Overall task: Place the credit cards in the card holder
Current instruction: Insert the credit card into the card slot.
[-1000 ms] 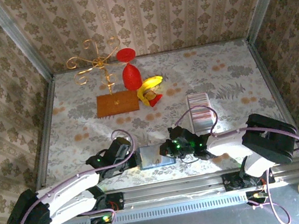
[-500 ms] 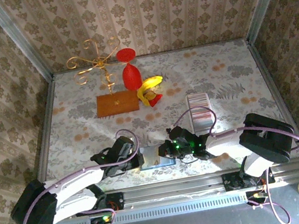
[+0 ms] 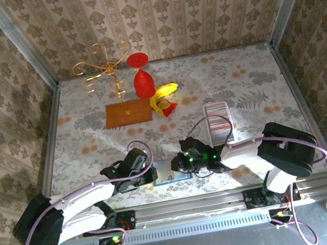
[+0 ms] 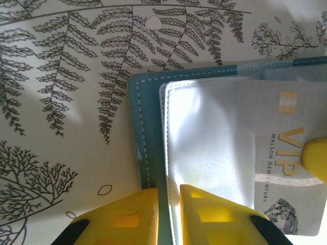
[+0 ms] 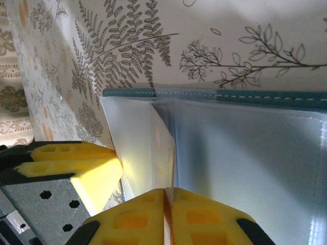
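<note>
Right gripper (image 5: 167, 194): my fingers pressed together, pinching the thin pale-blue VIP-lettered plastic card (image 4: 291, 132), which sits partly tucked under the clear sleeve (image 4: 209, 143) of the teal stitched pouch (image 4: 145, 127). Left gripper (image 4: 168, 196): my fingers almost together, nipping that pouch's edge, near the card.

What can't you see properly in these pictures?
- Top view: the flat teal stitched pouch is mostly covered by the left hand and right hand.
- Left wrist view: the pale plastic VIP card runs off the right edge; the left hand's yellow fingers hide whether they pinch the pouch.
- Right wrist view: the pouch is cut off on the right.
</note>
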Robot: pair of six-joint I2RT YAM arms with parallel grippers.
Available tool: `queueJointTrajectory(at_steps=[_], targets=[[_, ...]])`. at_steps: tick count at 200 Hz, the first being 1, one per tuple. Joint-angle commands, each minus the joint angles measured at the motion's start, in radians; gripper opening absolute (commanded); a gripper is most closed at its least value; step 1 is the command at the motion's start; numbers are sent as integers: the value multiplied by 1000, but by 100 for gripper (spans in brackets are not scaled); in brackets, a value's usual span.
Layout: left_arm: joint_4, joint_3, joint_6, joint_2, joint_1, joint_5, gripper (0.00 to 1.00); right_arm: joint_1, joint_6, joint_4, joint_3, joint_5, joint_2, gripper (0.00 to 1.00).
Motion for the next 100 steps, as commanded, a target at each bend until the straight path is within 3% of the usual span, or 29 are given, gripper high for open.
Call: queueJointTrajectory(at_steps=[1,65,100], targets=[[-30,9,2,24,-11,-4,17,9,-42,-114,38,17,23,10],[-32,6,1,26,-16,-10,16,24,-144,-338,148,42,37,10],[-34,6,1,23,-17,-10,16,30,-180,-458,191,91,32,22]])
